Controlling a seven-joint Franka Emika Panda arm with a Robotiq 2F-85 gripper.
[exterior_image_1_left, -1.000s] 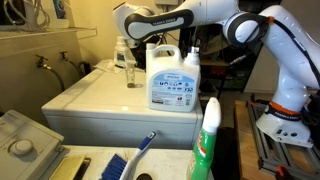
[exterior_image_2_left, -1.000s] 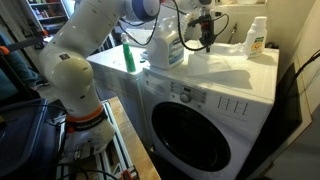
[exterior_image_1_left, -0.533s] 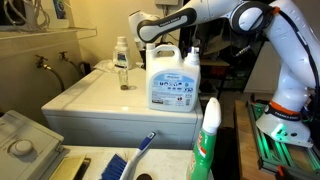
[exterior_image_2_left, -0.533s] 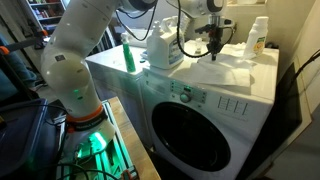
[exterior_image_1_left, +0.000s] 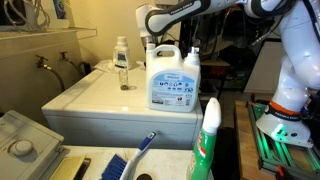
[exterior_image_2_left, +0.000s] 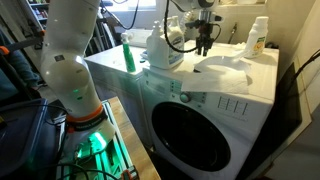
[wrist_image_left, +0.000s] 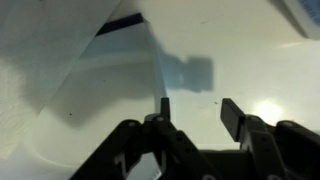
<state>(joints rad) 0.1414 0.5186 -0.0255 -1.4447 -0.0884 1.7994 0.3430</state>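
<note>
My gripper (exterior_image_1_left: 152, 40) (exterior_image_2_left: 205, 45) hangs above the white washing machine top (exterior_image_1_left: 95, 100) (exterior_image_2_left: 235, 75), just behind a large white detergent jug (exterior_image_1_left: 170, 80) (exterior_image_2_left: 165, 45). In the wrist view the gripper (wrist_image_left: 198, 105) is open. Nothing lies between its black fingers (wrist_image_left: 232, 112), only the bare white top and the gripper's shadow. A small clear container (exterior_image_1_left: 125, 80) stands free on the top, away from the gripper. Behind it stands a white bottle with a label (exterior_image_1_left: 121, 52) (exterior_image_2_left: 258, 35).
A white spout (exterior_image_1_left: 192, 65) stands on the jug. The labelled white bottle (exterior_image_2_left: 128, 55) is at the washer's far end. In the foreground stands a green spray bottle (exterior_image_1_left: 207, 140) and a blue brush (exterior_image_1_left: 135, 155) lies beside it. The wall runs along the washer's side.
The gripper has opened and moved away toward the detergent jug. Its jaws now stand apart.
</note>
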